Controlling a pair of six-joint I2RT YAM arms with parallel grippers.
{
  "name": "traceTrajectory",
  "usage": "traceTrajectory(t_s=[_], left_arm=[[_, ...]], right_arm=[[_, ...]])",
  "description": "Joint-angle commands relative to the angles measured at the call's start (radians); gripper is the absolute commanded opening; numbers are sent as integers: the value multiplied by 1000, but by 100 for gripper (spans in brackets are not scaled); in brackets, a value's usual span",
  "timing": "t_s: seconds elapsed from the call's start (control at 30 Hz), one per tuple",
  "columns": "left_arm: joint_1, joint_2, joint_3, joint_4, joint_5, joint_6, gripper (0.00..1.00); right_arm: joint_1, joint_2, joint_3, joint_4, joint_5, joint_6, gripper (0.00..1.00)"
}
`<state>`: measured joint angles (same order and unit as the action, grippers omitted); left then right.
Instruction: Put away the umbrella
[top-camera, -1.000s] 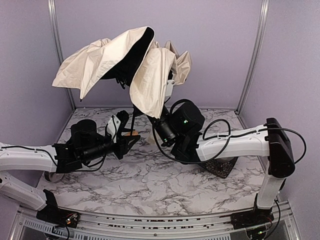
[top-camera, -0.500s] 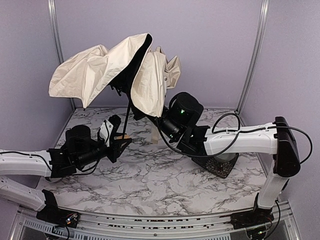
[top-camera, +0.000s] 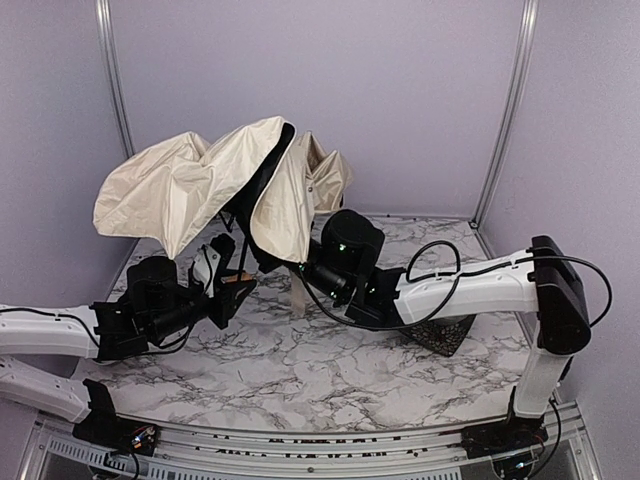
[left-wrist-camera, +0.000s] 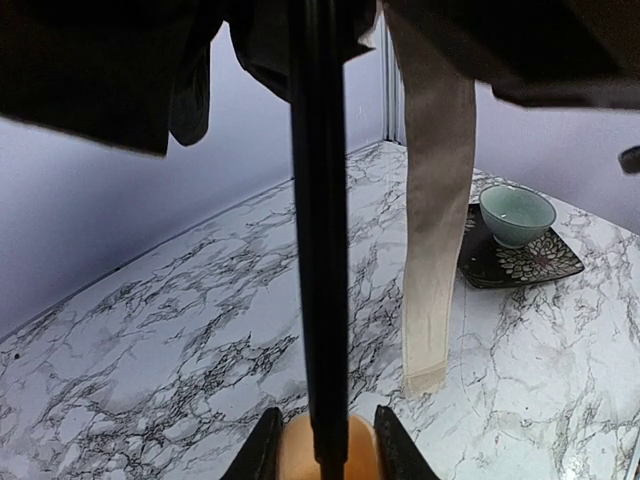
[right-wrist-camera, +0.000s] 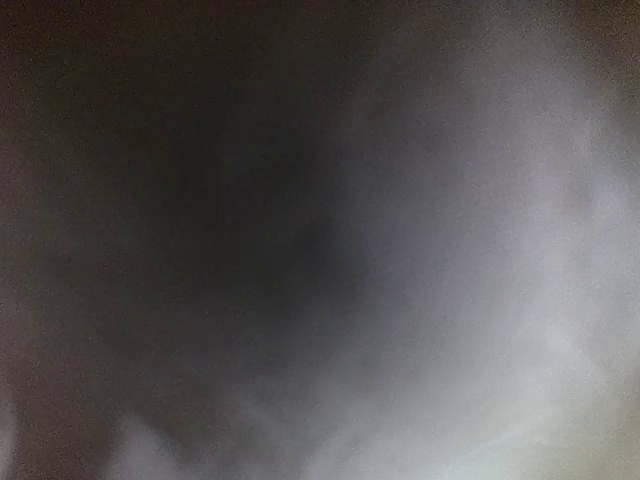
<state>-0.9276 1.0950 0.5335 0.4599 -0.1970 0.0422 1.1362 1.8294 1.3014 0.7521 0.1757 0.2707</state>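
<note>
The umbrella's cream canopy (top-camera: 190, 190) hangs half collapsed above the table's left back, black lining showing at its fold. Its thin black shaft (left-wrist-camera: 318, 230) runs down to the tan handle (left-wrist-camera: 322, 455). My left gripper (left-wrist-camera: 320, 440) is shut on that handle and holds the umbrella upright; it also shows in the top view (top-camera: 232, 285). A beige strap (left-wrist-camera: 435, 230) dangles beside the shaft. My right wrist (top-camera: 345, 248) is pushed into the canopy's right side. Its fingers are hidden by fabric, and the right wrist view shows only a grey blur.
A pale green bowl (left-wrist-camera: 516, 213) stands on a dark patterned square plate (left-wrist-camera: 545, 262) at the right, partly under my right arm in the top view (top-camera: 445, 335). Purple walls and metal posts close in the back and sides.
The umbrella has come down and shifted left, its canopy sagging lower. Only the right arm has dropped with it, and the right wrist has moved left, deeper under the fabric.
</note>
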Motion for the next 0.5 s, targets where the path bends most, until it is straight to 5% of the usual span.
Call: traceTrajectory(t_s=[0.0, 0.47], left_arm=[[-3, -55, 105, 402, -25, -20, 0], [-10, -79, 51, 672, -60, -49, 0]], right_arm=[[25, 109, -74, -312, -35, 5, 10], [39, 188, -93, -345, -25, 111, 13]])
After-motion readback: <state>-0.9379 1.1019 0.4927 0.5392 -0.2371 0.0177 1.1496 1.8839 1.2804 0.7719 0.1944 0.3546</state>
